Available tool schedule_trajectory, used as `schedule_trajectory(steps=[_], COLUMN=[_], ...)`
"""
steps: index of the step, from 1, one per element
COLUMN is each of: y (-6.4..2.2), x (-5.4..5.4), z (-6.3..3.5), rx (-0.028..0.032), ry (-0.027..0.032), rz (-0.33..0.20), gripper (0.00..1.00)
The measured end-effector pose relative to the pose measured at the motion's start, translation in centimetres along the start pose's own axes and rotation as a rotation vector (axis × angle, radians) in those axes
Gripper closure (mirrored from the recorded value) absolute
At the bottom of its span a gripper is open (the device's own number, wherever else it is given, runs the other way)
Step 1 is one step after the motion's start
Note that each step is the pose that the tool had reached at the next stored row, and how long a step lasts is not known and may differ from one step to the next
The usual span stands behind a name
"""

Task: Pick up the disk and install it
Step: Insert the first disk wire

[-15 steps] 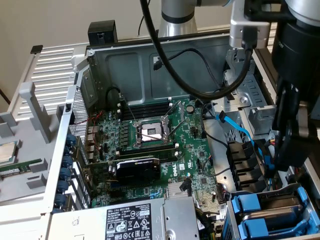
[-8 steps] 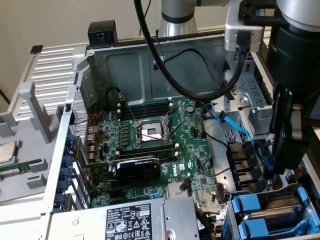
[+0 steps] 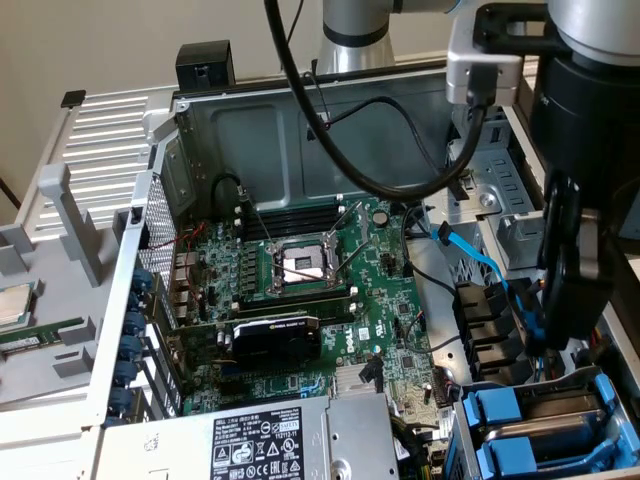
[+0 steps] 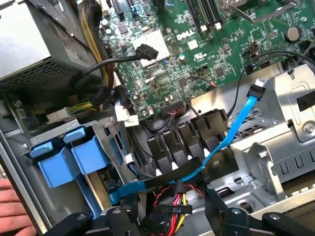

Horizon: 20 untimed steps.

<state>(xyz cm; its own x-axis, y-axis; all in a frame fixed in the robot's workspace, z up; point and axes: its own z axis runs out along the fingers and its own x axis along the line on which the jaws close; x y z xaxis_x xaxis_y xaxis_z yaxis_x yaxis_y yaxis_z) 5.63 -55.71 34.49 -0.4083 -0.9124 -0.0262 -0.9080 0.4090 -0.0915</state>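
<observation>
Gripper [image 3: 558, 338] hangs at the right edge of the exterior view, over the drive bays of an open computer case [image 3: 250, 130]. Its black fingers [image 4: 74, 223] are spread wide with nothing clamped between them. In the wrist view, loose wiring and a bundle of red, yellow and black power leads [image 4: 174, 201] lie below the gap. Two bright blue carrier frames [image 3: 505, 415] sit side by side, slotted into the drive cage in the lower right corner of the exterior view. In the wrist view their blue ends [image 4: 74, 160] show near the power supply [image 4: 34, 39]. I cannot tell which of the two holds the disk, though a metal body is visible between them. A light blue SATA cable [image 3: 478, 258] runs from the metal bay wall down toward the gripper. In the wrist view it crosses a row of black plastic bay guides [image 4: 187, 137]. The green motherboard [image 3: 385, 330] fills the middle of the exterior view, with an open processor socket [image 3: 300, 264] and a black expansion card [image 3: 275, 338] below it. A processor chip [image 3: 10, 305] lies outside the case at the exterior view's left edge. A person's hand [image 4: 12, 209] rests at the edge of the case in the wrist view.
</observation>
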Motion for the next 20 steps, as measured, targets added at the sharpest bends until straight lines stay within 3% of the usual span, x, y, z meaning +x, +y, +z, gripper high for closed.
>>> schedule_trajectory(steps=[3, 7, 9, 12, 20], y=[0.11, 0.14, 0.20, 0.29, 0.44], x=[0.02, 0.04, -0.02, -0.17, -0.20], z=[0.09, 0.09, 0.07, 0.08, -0.06], rx=[0.0040, 0.0108, 0.0131, 0.0213, 0.0342], ry=[0.0009, 0.0076, 0.0078, 0.0063, 0.0113], rz=[0.011, 0.027, 0.030, 0.032, 0.040], gripper=[0.35, 0.35, 0.35, 0.35, 0.35])
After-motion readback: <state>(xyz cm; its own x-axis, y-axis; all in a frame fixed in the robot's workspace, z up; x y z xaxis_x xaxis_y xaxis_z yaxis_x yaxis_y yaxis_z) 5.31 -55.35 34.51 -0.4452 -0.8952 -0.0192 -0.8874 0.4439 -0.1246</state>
